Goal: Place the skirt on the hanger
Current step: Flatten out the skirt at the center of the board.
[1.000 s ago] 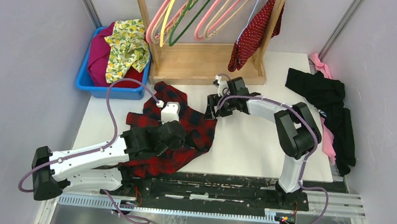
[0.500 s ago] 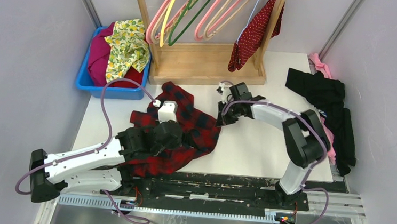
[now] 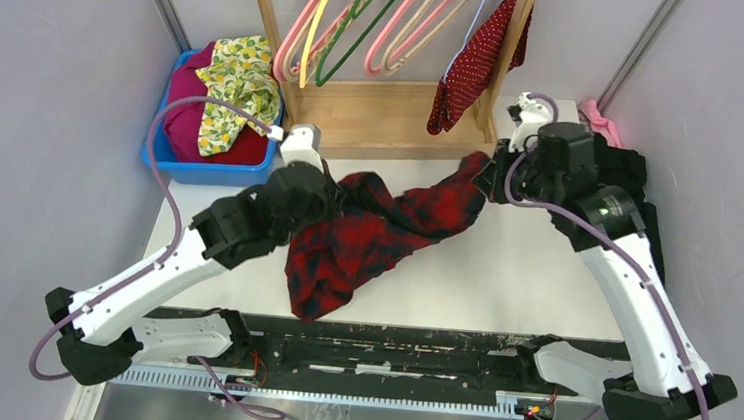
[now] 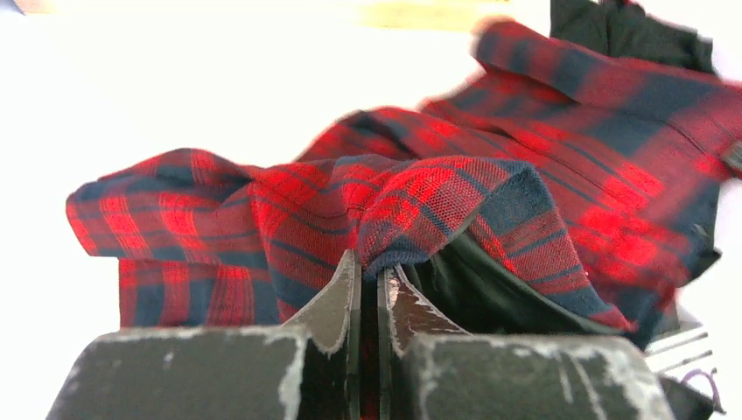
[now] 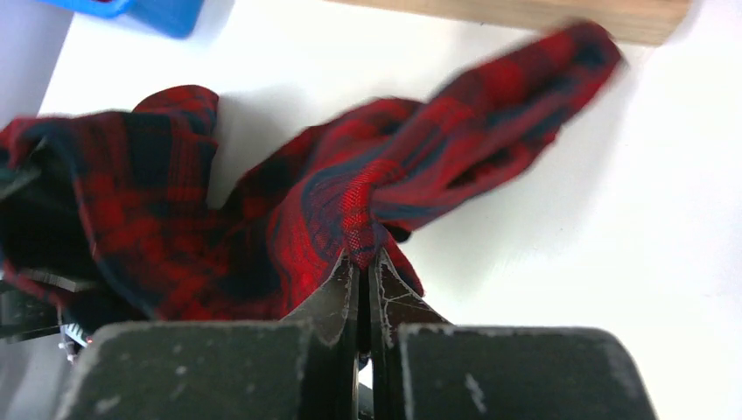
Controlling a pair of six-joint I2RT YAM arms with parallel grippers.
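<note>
- The left gripper (image 4: 367, 271) has its jaws pressed together on a fold of the red-and-black plaid garment (image 4: 455, 201). The cloth bunches up right over the fingertips.
- The right gripper (image 5: 363, 258) is likewise pinched tight on another edge of the same plaid garment, with a loose flap trailing off toward the wooden rack (image 5: 525, 13).
- From above, the garment is stretched between the two grippers, just in front of the wooden rack's base (image 3: 385, 121). One end sags down toward the arms' bases.
- The skirt (image 3: 475, 63), the red-and-black plaid garment, is in both grippers. Another garment, dark red with white dots, dangles at the right end of the wooden rack, beside the right upright.
- One hanger (image 3: 465, 35), a thin lilac-blue wire, hangs on the same rack just left of the dotted garment. That garment seems draped from it, but I cannot tell whether it sits squarely on both shoulders.
- My judgement is that the skirt is not yet on a hanger. It still has to be put on one.
- Pink hangers (image 3: 403, 22) fill the rack's middle, and a blue bin (image 3: 157, 153) of cloth sits left of the rack.
</note>
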